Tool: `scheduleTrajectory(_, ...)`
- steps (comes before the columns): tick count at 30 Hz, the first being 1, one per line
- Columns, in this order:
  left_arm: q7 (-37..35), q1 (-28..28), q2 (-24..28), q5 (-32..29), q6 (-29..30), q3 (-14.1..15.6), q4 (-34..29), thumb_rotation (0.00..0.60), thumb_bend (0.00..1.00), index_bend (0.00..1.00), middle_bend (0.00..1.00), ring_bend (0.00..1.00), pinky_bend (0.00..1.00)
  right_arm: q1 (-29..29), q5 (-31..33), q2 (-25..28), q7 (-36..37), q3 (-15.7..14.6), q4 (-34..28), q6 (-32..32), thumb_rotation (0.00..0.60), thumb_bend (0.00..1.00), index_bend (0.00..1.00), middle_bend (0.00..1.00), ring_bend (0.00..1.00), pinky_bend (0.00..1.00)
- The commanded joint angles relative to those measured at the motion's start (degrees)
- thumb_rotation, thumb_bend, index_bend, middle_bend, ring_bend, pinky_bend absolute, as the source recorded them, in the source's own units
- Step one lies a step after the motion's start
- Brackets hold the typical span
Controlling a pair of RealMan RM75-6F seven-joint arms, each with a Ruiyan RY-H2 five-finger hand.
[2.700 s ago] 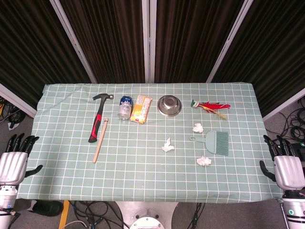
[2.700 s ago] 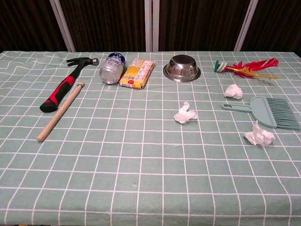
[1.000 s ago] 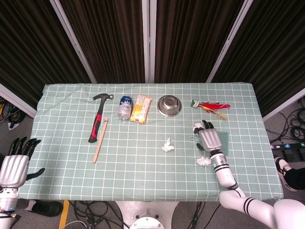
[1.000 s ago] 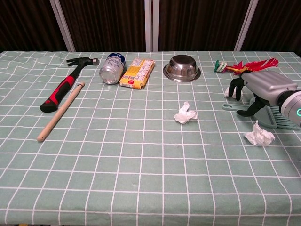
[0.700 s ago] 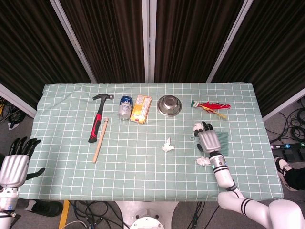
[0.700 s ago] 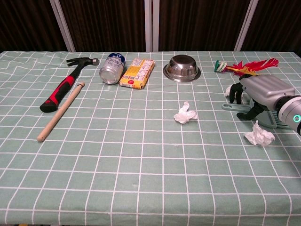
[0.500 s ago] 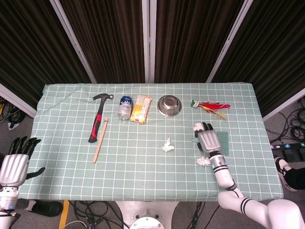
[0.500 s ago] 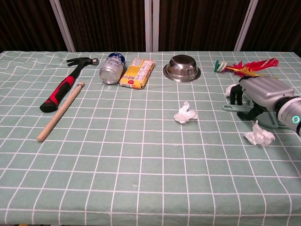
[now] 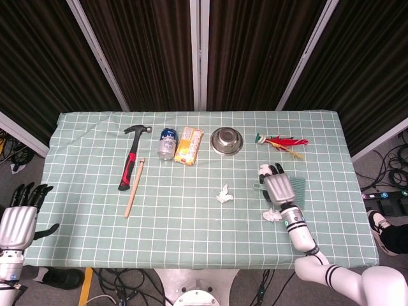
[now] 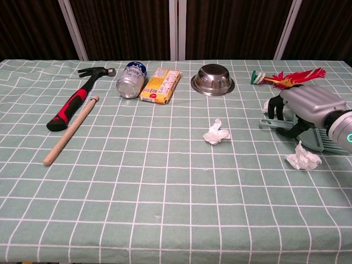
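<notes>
- The right hand [image 10: 300, 110] lies palm-down over the green dustpan brush [image 10: 322, 137] at the right side of the table [image 9: 191, 223]; its dark fingers [image 10: 275, 111] curl down about the brush handle, whose tip pokes out below them, tilted slightly off the cloth; it appears to grip the handle, though the palm hides the contact.
- One crumpled paper wad [image 10: 266, 104] sits just beyond the fingertips; another [image 10: 302, 158] lies just beside the wrist, nearer the table's front edge; a third [image 10: 216, 133] rests further toward the middle.
- The left hand [image 9: 18, 220] hangs off the table's left corner, fingers straight and apart, holding nothing.
- Along the far row: a red-and-black hammer [image 10: 74, 99]; a wooden stick [image 10: 71, 131] beside it; a blue-and-silver can [image 10: 130, 80] on its side, its lettering too small to read; a yellow packet [image 10: 160, 84] with unreadable print; a steel bowl [image 10: 213, 78]; a red-and-yellow feathered toy [image 10: 289, 77].
</notes>
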Motion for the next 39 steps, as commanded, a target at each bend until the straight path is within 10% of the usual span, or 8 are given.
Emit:
scheduleTrajectory(1,0.2,0.2,0.3,0.1,0.4,-0.1,-0.5,0.600,0.00,0.15,0.13,0.05,0.05,-1.8,-2.7,6.1,4.6,-0.1,-6.4,3.6,0.600,0.33,0.62,0.56,0.18,0.11)
scheduleTrajectory(11,3.0,-0.3,1.4,0.1,0.2,-0.4,-3.5,0.600,0.00,0.15,0.13,0.05,0.05,3.1,-8.2,12.9,35.2,3.0,-3.8,-2.4,0.600,0.33,0.62,0.56,0.19,0.11)
scheduleTrajectory(26,6.9,0.5,4.1,-1.2,0.8,-0.3,-9.0,0.600,0.00,0.15,0.13,0.05,0.05,15.7,-19.5,-3.0,74.2,-3.6,30.9,-7.7,0.600,0.42,0.66,0.58,0.21,0.12)
scheduleTrajectory(39,8.5,0.5,4.8,-1.5,0.6,-0.3,-10.5,0.600,0.00,0.15,0.13,0.05,0.05,19.3,-22.7,-9.9,95.0,-7.3,36.3,-1.0,0.600,0.44,0.66,0.59,0.21,0.13)
